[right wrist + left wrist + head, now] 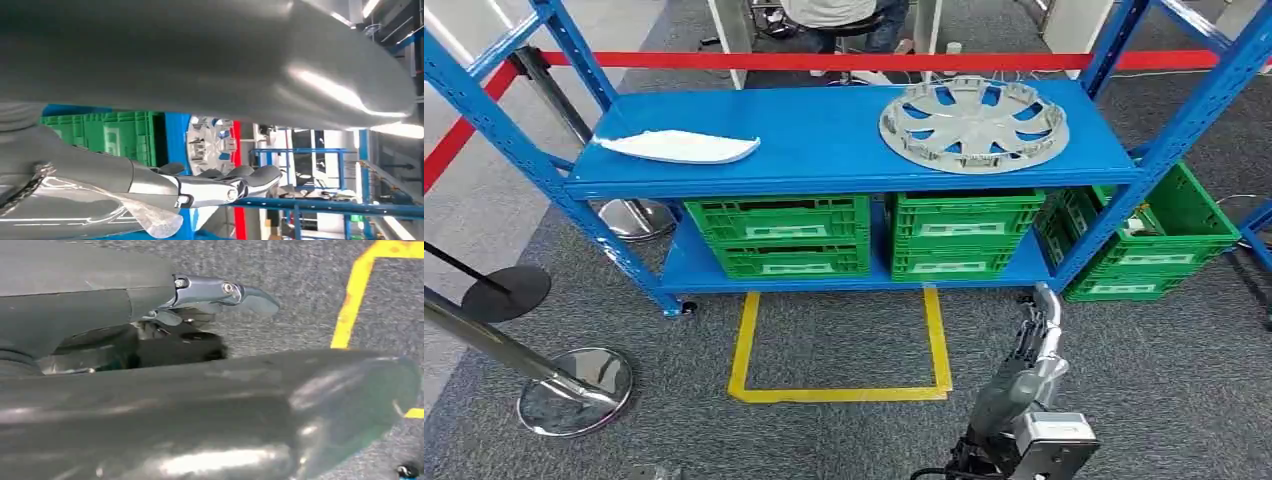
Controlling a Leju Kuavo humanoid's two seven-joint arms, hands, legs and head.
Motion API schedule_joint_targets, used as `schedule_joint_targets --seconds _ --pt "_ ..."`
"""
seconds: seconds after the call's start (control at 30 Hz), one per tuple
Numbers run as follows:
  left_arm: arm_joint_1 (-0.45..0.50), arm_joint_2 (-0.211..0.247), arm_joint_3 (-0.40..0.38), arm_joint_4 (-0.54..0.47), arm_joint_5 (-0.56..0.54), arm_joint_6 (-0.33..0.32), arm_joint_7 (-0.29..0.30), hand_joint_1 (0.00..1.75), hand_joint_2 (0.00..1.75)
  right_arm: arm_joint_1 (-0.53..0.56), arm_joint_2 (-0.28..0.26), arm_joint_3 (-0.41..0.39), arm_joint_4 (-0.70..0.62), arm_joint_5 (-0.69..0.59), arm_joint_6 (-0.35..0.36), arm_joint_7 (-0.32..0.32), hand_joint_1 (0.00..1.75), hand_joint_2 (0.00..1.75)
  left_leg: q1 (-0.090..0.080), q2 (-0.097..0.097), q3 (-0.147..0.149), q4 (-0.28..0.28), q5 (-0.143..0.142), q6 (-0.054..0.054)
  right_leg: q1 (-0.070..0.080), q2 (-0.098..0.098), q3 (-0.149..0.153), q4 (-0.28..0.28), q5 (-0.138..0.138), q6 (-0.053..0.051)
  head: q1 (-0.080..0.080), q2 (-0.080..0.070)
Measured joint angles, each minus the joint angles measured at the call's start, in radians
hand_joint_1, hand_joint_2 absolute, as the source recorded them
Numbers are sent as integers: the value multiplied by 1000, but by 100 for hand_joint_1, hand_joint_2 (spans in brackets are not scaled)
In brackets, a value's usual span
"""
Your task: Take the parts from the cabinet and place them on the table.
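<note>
A silver wheel cover lies flat on the right of the blue rack's top shelf. A white flat panel lies on the shelf's left. My right hand hangs low over the carpet in front of the rack's right end, fingers stretched out, holding nothing. In the right wrist view that hand points toward the wheel cover, well short of it. My left hand hangs over the grey carpet with nothing in it, fingers loosely extended.
Green crates fill the lower shelf; another green crate stands at the right. A yellow tape square marks the floor. Stanchion bases stand at the left. A red barrier tape and a seated person are behind.
</note>
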Motion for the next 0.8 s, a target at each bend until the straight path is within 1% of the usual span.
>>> schedule_joint_targets --seconds 0.03,0.07,0.13,0.17,0.2,0.23,0.27,0.3,0.33,0.37,0.4,0.43,0.47,0.5,0.53,0.57,0.6,0.63,0.67,0.7,0.73,0.8 --pt "-1 1 0 0 -1 2 0 0 0 -1 0 0 0 0 0 0 0 0 -5 1 7 -8 -11 5 6 0 -3 1 -5 8 2 0" --pt "-3 1 0 0 -1 3 0 0 0 -1 0 1 0 1 0 0 0 0 -5 2 16 -26 -21 12 4 0 -3 1 -4 13 -2 0" --pt "-3 2 0 0 -2 2 2 0 0 -1 0 2 0 2 -1 2 0 0 -6 0 11 -31 -27 17 3 -5 -4 -5 -3 22 0 0" --pt "-1 1 1 0 0 -2 2 0 0 -2 0 2 -1 2 -1 2 0 0 2 0 21 -50 -23 20 6 -6 -2 -5 -9 29 -2 0" --pt "-1 1 2 0 0 -5 3 0 0 -2 0 2 -2 2 -2 2 0 0 5 2 28 -58 -21 21 4 -5 -11 12 -20 34 3 0" --pt "-3 0 2 0 0 -11 3 0 0 -4 0 3 -2 3 -2 2 0 0 6 2 29 -59 -22 26 4 -4 -37 58 -46 38 7 0" --pt "-4 0 2 0 0 -23 3 0 0 -4 -1 3 -2 3 -2 3 0 0 6 2 28 -58 -23 27 2 -4 -78 135 -81 42 7 0" --pt "-4 0 2 0 2 -37 2 0 0 -2 -2 3 -2 2 -2 3 0 0 5 2 28 -58 -24 29 0 -4 -129 224 -115 45 7 0" --pt "-3 1 2 0 3 -55 -1 0 0 -1 -3 4 -1 2 -2 3 0 0 4 3 28 -58 -25 30 0 -4 -172 295 -133 49 6 0" --pt "-2 1 3 0 5 -71 -5 0 0 -1 -4 5 0 2 -2 3 0 0 4 1 31 -59 -44 31 -1 -4 -197 318 -117 51 7 0" --pt "-1 1 3 0 8 -80 -7 0 0 -1 -5 5 0 2 -1 3 0 0 5 0 36 -58 -47 31 -3 -5 -193 295 -78 52 7 0" --pt "0 1 3 0 10 -86 -8 0 0 -1 -5 5 0 1 -1 3 0 0 6 0 46 -58 -54 29 -4 -5 -165 226 -26 54 7 0" --pt "2 0 3 0 10 -87 -7 0 0 -1 -6 6 0 2 0 3 0 0 6 0 60 -58 -59 23 -7 -6 -119 125 31 54 7 0" --pt "2 0 4 0 9 -80 -6 0 0 -1 -6 7 0 2 0 3 0 0 6 1 68 -54 -58 17 -9 -7 -84 47 63 53 8 0" --pt "0 2 5 0 6 -59 0 0 0 -3 -6 8 1 1 0 3 0 0 -2 0 69 -46 -63 9 -4 -6 -73 37 49 51 10 0" --pt "-1 2 5 0 3 -40 5 0 0 -5 -6 8 0 3 -2 2 0 0 -2 0 61 -41 -61 7 -6 -5 -61 22 39 37 10 0" --pt "-1 1 5 0 1 -24 9 0 0 -1 -7 8 0 3 -4 2 0 0 -2 1 59 -42 -60 3 -4 -2 -67 26 41 33 3 0" --pt "0 1 5 0 0 -15 10 0 0 1 -7 9 0 5 -5 1 0 0 0 2 60 -44 -59 2 -1 0 -67 26 38 28 2 0" --pt "-2 1 5 0 -1 -9 12 0 0 1 -7 9 0 5 -6 0 0 0 0 1 62 -42 -63 -2 -4 0 -65 23 39 22 4 0" --pt "-3 1 5 0 -3 -4 13 0 0 0 -7 9 0 5 -9 0 0 0 1 1 59 -31 -77 -8 -10 -3 -60 19 39 16 3 0" --pt "-4 1 4 0 -6 0 14 0 0 -1 -7 10 0 6 -10 0 0 0 1 2 39 10 -100 -15 -10 -4 -57 19 35 10 -6 0" --pt "-4 1 4 0 -8 2 14 0 0 0 -7 11 0 7 -13 0 0 0 6 2 -41 170 -170 -23 -9 -7 -55 19 31 3 -5 0"
